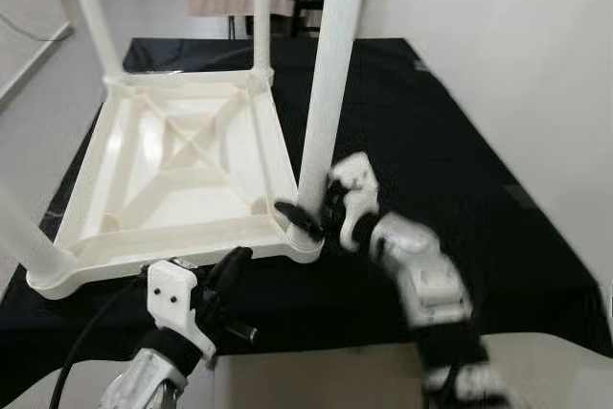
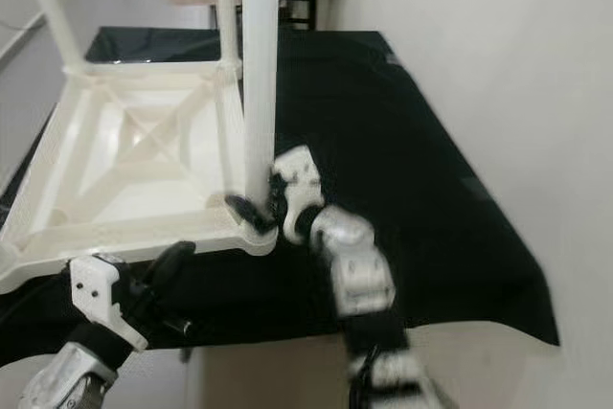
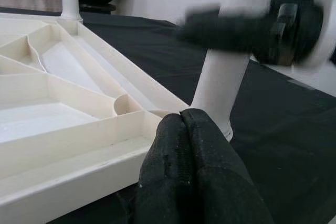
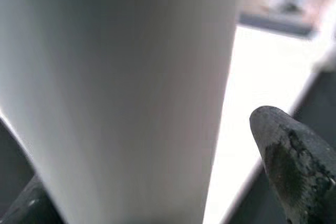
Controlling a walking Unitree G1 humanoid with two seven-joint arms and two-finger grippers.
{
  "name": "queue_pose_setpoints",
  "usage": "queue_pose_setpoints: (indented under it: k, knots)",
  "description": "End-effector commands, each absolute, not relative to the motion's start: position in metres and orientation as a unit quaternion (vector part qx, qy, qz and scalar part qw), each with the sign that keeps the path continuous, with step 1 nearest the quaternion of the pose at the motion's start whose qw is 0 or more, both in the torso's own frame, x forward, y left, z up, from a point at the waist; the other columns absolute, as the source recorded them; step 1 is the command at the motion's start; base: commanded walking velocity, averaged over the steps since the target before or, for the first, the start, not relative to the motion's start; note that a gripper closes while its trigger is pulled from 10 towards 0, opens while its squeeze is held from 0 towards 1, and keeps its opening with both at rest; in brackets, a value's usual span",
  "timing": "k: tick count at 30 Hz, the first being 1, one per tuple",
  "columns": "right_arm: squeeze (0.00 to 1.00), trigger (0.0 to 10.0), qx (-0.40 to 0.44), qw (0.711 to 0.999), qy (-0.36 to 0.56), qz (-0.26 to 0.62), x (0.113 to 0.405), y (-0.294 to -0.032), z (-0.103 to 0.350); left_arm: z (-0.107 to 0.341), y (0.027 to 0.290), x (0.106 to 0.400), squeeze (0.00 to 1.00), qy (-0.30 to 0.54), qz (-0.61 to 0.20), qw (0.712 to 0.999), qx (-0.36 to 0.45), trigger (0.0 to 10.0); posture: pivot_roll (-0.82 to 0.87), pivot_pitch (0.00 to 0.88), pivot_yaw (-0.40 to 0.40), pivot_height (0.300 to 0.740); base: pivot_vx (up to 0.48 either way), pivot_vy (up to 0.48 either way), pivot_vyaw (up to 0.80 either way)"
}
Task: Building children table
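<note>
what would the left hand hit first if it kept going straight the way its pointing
Most likely the near edge of the upturned white tabletop, just ahead of the left hand. The near-right leg stands slightly beyond; depth is hard to judge.

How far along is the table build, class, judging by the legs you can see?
Done: the upturned tabletop has legs standing at the other corners, like the far leg. In hand: the right gripper clasps the near leg at its socket. Left: flipping it upright. The left gripper waits shut.
</note>
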State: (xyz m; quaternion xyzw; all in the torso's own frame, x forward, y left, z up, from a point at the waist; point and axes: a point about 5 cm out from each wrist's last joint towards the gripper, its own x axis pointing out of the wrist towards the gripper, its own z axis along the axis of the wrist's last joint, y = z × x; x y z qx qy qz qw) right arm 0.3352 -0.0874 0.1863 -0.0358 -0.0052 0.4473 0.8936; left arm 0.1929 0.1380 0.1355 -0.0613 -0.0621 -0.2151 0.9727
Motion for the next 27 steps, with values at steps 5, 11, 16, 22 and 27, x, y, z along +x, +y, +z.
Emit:
queue_pose_setpoints:
  k: [5, 11, 16, 22, 27]
  knots:
    - [0.00, 10.0, -0.039, 0.830, 0.011, 0.556, 0.342, -0.096, 0.183, 0.129, 0.137, 0.192, 0.00, -0.042, -0.218, 0.974, -0.053, 10.0, 0.15, 0.043, -0.100, 0.740, 0.000, 0.000, 0.00]
    - [0.00, 10.0, -0.029, 0.793, 0.045, 0.607, 0.352, -0.102, 0.184, 0.125, 0.134, 0.189, 0.00, -0.021, -0.231, 0.972, -0.042, 10.0, 0.17, 0.033, -0.096, 0.740, 0.000, 0.000, 0.00]
    - [0.00, 0.0, -0.009, 0.776, 0.063, 0.627, 0.358, -0.107, 0.187, 0.124, 0.133, 0.188, 0.00, -0.012, -0.236, 0.971, -0.041, 10.0, 0.17, 0.030, -0.096, 0.740, 0.000, 0.000, 0.00]
    - [0.00, 0.0, 0.005, 0.771, 0.064, 0.633, 0.360, -0.114, 0.189, 0.123, 0.133, 0.186, 0.00, -0.005, -0.242, 0.969, -0.038, 10.0, 0.17, 0.030, -0.093, 0.740, 0.000, 0.000, 0.00]
    - [0.00, 0.0, -0.029, 0.789, 0.061, 0.611, 0.355, -0.130, 0.177, 0.123, 0.132, 0.185, 0.00, -0.003, -0.247, 0.968, -0.037, 10.0, 0.16, 0.039, -0.084, 0.740, 0.000, 0.000, 0.00]
